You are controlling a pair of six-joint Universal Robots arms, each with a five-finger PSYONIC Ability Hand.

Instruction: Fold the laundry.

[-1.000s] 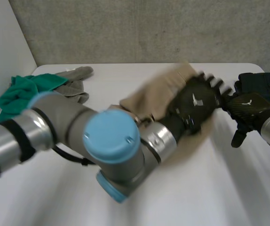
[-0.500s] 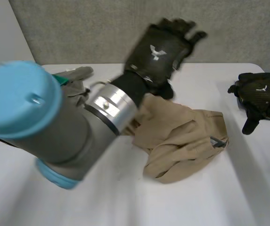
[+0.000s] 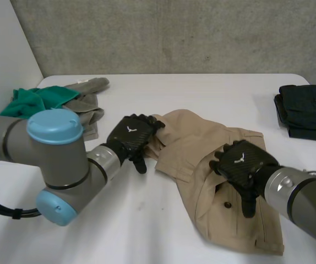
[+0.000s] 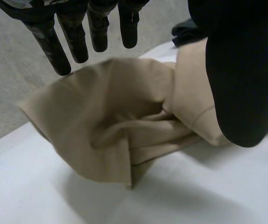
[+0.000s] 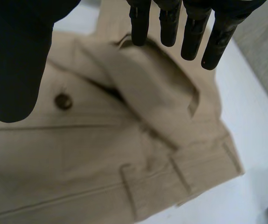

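Tan garment lies spread and rumpled on the white worktop, right of the middle in the head view, with one end drawn out toward the left arm. The left hand sits at that end of the cloth. The right hand hangs over the middle of the garment, near a dark button. At the far left corner of the worktop a green cloth lies bunched beside a grey cloth, both well apart from the tan one. A dark folded garment rests at the far right edge. In the left wrist view, the left hand is released: its fingers point straight out over a folded corner of the tan garment and clasp nothing, while the thumb stands apart beside the cloth. Bare worktop lies under the palm, and the dark folded garment shows beyond the tan cloth. In the right wrist view, the right hand is released too: its fingers are straight above the tan garment, with the thumb wide apart from them. Under the palm lie the button, a pocket flap and a belt loop at the waistband. Whether the fingertips touch the cloth cannot be told.
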